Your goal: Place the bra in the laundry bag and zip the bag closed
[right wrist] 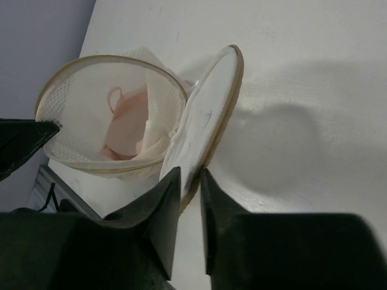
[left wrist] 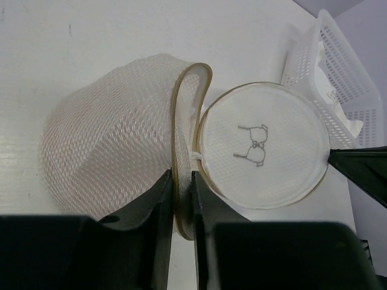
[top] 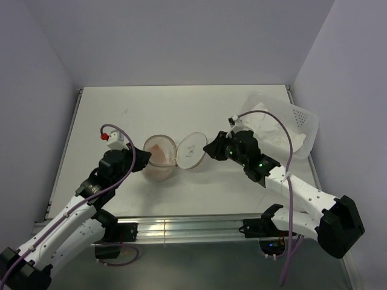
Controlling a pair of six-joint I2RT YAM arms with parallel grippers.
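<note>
The whitish mesh laundry bag [top: 159, 158] is upright mid-table, its mouth open. The pink bra [right wrist: 127, 124] lies inside it. The round lid [top: 191, 151] with the dark bra outline [left wrist: 254, 145] hangs open to the bag's right. My left gripper [top: 144, 158] is shut on the bag's rim [left wrist: 181, 199] at its left side. My right gripper [top: 211, 149] is shut on the lid's edge [right wrist: 192, 187] and holds the lid on edge, tilted up off the table. The zip's pull does not show.
A larger clear perforated plastic bin [top: 289, 124] with white cloth in it stands at the right back of the white table [top: 181, 109]. It also shows in the left wrist view [left wrist: 338, 66]. Grey walls close in the sides.
</note>
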